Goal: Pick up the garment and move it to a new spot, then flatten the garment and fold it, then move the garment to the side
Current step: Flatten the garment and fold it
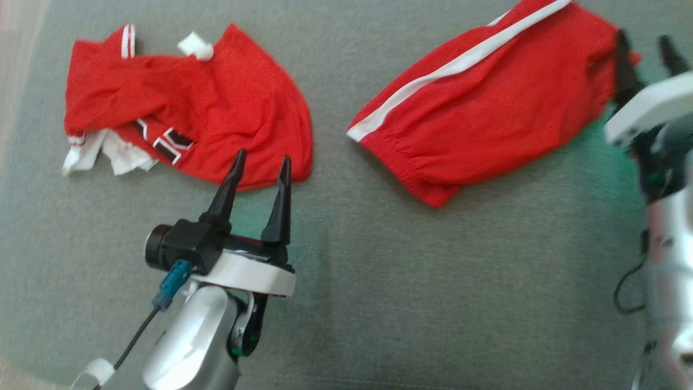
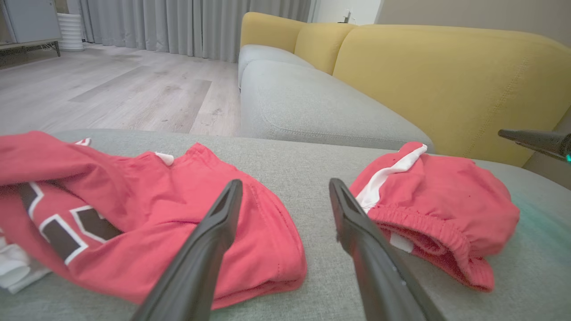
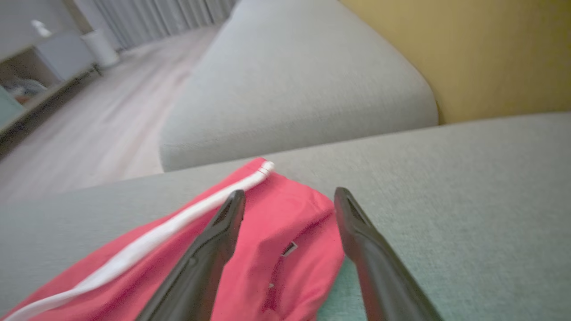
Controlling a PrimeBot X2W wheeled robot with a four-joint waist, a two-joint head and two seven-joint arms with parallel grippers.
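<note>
You have two red garments lying on the grey seat, well apart, with bare seat between them. I cannot tell which of them is the task's garment.

The jersey lies crumpled on the seat's left part. Its black-and-white lettering shows, and white fabric pokes out at its left end. The shorts, with a white side stripe and a gathered waistband, lie slantwise on the seat's right part.

Your left gripper is over the seat's middle-left, and its tips are at the jersey's near hem. Its fingers stand wide apart with nothing between them. I cannot tell whether they touch the cloth.

Your right gripper is at the seat's far right, at the right end of the shorts. Its fingers are also spread wide. In the right wrist view one finger lies over the red fabric and the other over bare seat just beside it. It holds nothing.

Behind the seat stands a yellow backrest, and off the seat's left side is a wood floor.
</note>
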